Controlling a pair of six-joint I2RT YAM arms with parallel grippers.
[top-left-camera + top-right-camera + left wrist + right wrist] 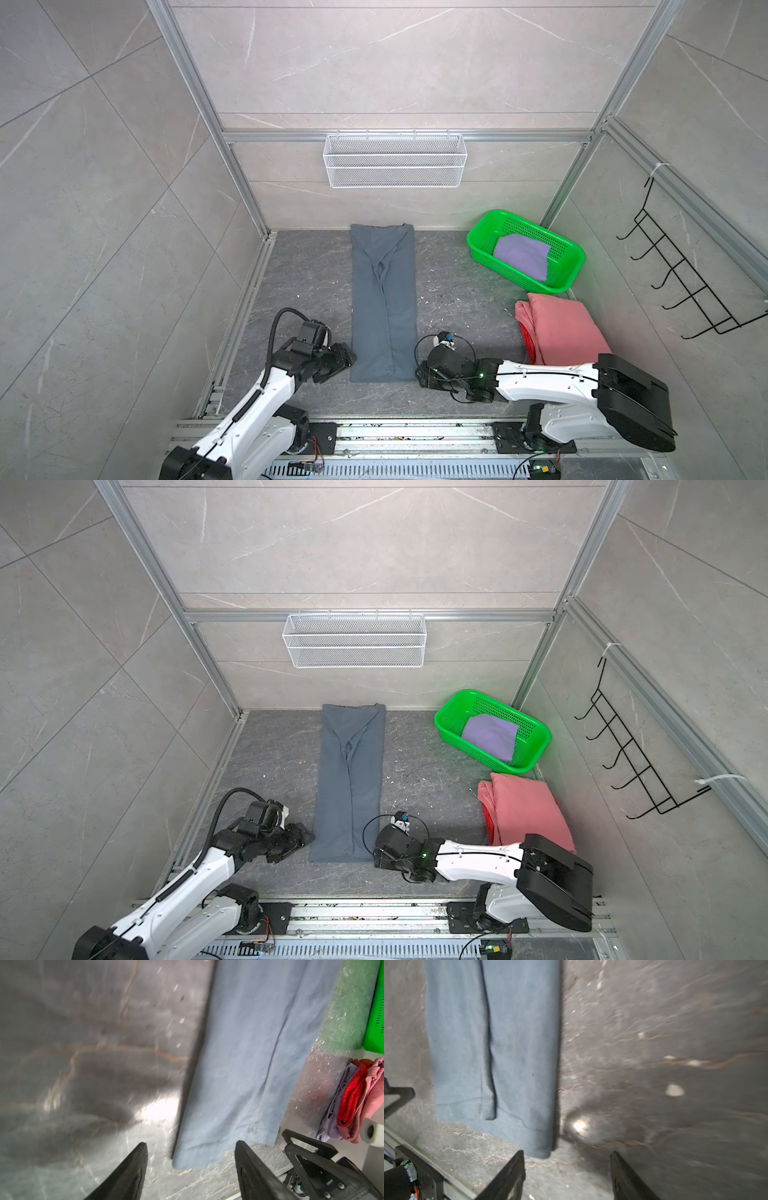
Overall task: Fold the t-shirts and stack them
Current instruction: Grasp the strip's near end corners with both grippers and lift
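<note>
Left gripper (190, 1142) and right gripper (566, 1151) both had jaws apart with nothing held. One sat just beside each near hem corner of the slate blue-grey soft cloth t-shirt (383, 303). The shirt lay as a long narrow strip, sides folded in, running from the desk (299, 270) back edge toward the front edge, mid-width. It looked staged for a two-corner pinch, then a hem-to-collar fold. The folded salmon-pink t-shirt (561, 328) lay over a folded red cloth (527, 340) at the desk's right edge, probably the stack. The lavender t-shirt (521, 255) sat in the green perforated plastic basket (536, 235) in the back right corner.

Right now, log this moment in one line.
blue-grey shirt: folded lengthwise | left gripper: open, empty | right gripper: open, empty | pink shirt: folded, aside
</note>
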